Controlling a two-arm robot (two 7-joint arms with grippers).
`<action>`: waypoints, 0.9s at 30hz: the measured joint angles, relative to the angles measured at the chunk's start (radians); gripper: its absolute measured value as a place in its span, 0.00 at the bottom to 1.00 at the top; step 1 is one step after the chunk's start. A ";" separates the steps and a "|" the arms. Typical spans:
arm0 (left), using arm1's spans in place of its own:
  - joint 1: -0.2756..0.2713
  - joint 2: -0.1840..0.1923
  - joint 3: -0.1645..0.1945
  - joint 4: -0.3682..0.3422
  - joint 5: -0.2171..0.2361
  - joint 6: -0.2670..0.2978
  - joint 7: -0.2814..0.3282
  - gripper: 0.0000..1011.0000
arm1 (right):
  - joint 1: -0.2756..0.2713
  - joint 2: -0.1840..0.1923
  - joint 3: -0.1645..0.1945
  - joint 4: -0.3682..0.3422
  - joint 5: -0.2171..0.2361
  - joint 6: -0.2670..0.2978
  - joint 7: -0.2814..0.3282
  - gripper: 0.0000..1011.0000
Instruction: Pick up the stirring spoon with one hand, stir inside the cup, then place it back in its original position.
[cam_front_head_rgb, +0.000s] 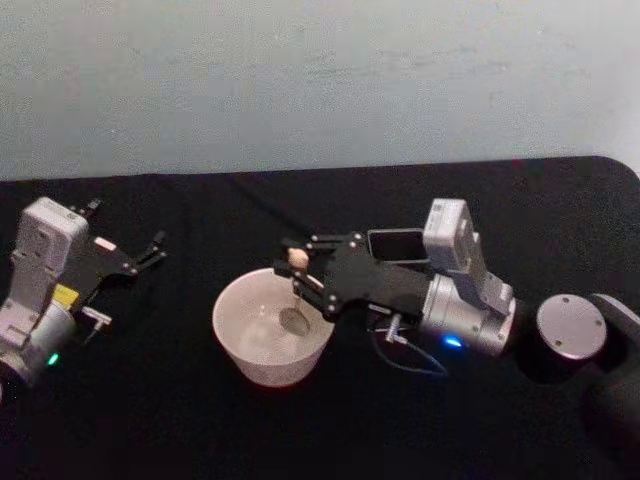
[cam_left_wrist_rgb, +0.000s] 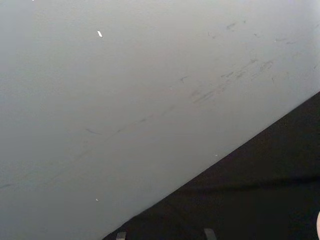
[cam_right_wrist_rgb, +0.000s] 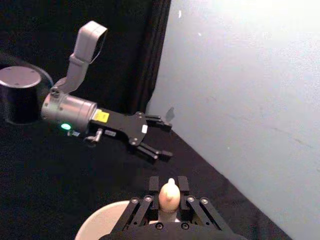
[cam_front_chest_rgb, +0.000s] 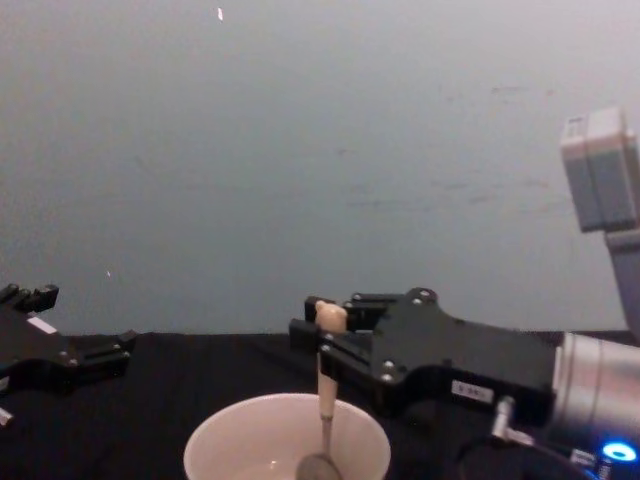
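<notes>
My right gripper (cam_front_head_rgb: 300, 268) is shut on the stirring spoon (cam_front_chest_rgb: 325, 400) just under its pale knob (cam_right_wrist_rgb: 169, 194). The spoon hangs upright, its metal bowl (cam_front_head_rgb: 293, 321) down inside the cream cup (cam_front_head_rgb: 240, 340), near the cup's floor. In the chest view the right gripper (cam_front_chest_rgb: 320, 345) reaches in from the right above the cup (cam_front_chest_rgb: 240, 440). The dark grey holder (cam_front_head_rgb: 398, 245) stands just behind the right gripper's body. My left gripper (cam_front_head_rgb: 152, 250) is open and parked at the far left of the table, seen in the right wrist view as the left gripper (cam_right_wrist_rgb: 162, 137).
A black cloth (cam_front_head_rgb: 150, 420) covers the table, with a pale wall (cam_front_head_rgb: 300, 80) behind it. The right arm's dark round joint (cam_front_head_rgb: 570, 330) sits at the right edge. A thin cable (cam_front_head_rgb: 410, 362) loops under the right wrist.
</notes>
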 joint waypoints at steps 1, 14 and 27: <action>0.000 0.000 0.000 0.000 0.000 0.000 0.000 0.99 | -0.009 0.011 0.000 -0.017 0.000 0.006 0.003 0.21; 0.000 0.000 0.000 0.000 0.000 0.000 0.000 0.99 | -0.071 0.066 -0.022 -0.147 0.057 0.047 0.053 0.21; 0.000 0.000 0.000 0.000 0.000 0.000 0.000 0.99 | -0.041 0.008 -0.034 -0.093 0.055 0.056 -0.003 0.21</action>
